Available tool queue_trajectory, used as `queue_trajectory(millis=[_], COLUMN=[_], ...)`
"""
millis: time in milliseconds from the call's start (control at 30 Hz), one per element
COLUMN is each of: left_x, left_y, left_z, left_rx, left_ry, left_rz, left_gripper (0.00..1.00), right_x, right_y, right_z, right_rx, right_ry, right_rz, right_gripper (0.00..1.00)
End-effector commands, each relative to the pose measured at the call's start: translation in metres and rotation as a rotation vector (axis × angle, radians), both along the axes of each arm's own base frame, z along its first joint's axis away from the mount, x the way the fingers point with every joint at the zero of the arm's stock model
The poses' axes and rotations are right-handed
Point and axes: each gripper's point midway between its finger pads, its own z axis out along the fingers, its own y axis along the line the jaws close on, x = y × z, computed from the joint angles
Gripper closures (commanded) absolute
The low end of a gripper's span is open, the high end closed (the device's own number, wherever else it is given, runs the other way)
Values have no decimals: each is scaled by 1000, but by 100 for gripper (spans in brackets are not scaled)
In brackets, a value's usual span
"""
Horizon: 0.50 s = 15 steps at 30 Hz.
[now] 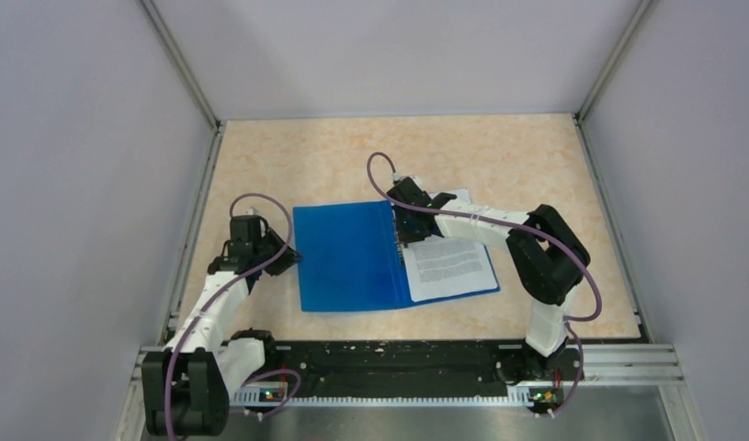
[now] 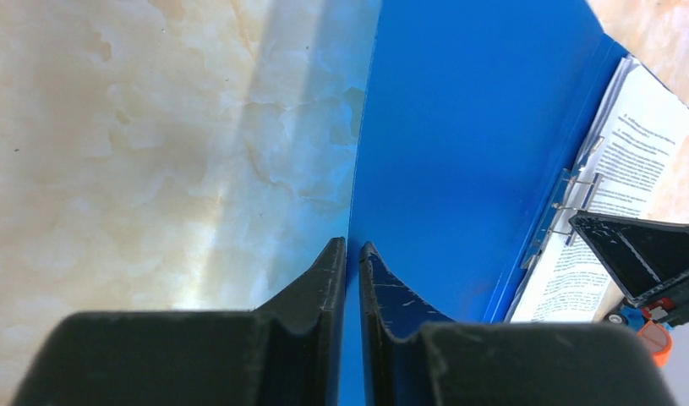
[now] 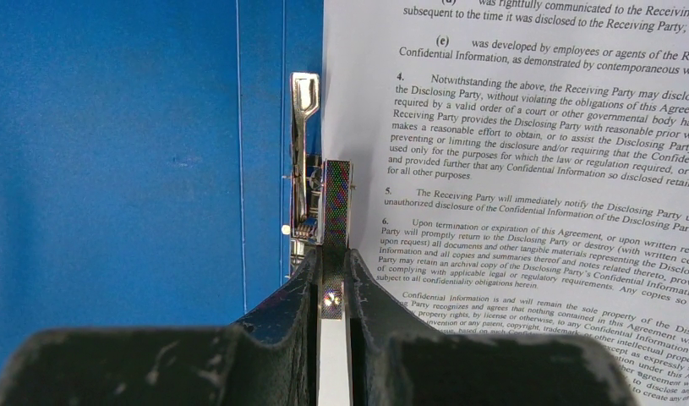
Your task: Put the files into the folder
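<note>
On the table (image 1: 352, 152) the folder (image 1: 345, 259) is lying open at centre, inside face up, its spine running from 12 to 6 o'clock. The files (image 1: 449, 265) are sitting on its 3 o'clock half, text up, their inner edge against the metal clip (image 3: 304, 161) beside the spine. The left gripper (image 1: 289, 255) is sitting at the folder's 9 o'clock edge. In the wrist view its fingers (image 2: 324, 275) are standing nearly together, over the cover's blue edge. The right gripper (image 1: 403, 235) is reaching in from 3 o'clock to the middle of the spine, jaws narrow and gripping the clip's thin shiny lever (image 3: 336, 190) over the files' margin.
</note>
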Motion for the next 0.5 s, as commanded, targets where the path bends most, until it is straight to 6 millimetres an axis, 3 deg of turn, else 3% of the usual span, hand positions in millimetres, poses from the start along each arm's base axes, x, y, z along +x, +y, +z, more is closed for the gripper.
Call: queue_trajectory(millis=[0,133,467], left_x=[11,12,10], left_y=[-15,-17,-12], left_z=[32,45,74], left_rx=[-74,-83,-50], left_ry=[-103,-154,-314], left_rz=[-44,-47,-39], left_gripper=[89,100,100], right_x=[4,2,-13], right_y=[11,12,16], right_z=[6,7,5], right_rx=[39,49,66], right_ry=[-15,-11,6], right_rz=[25,35,69], right_gripper=[98,98,97])
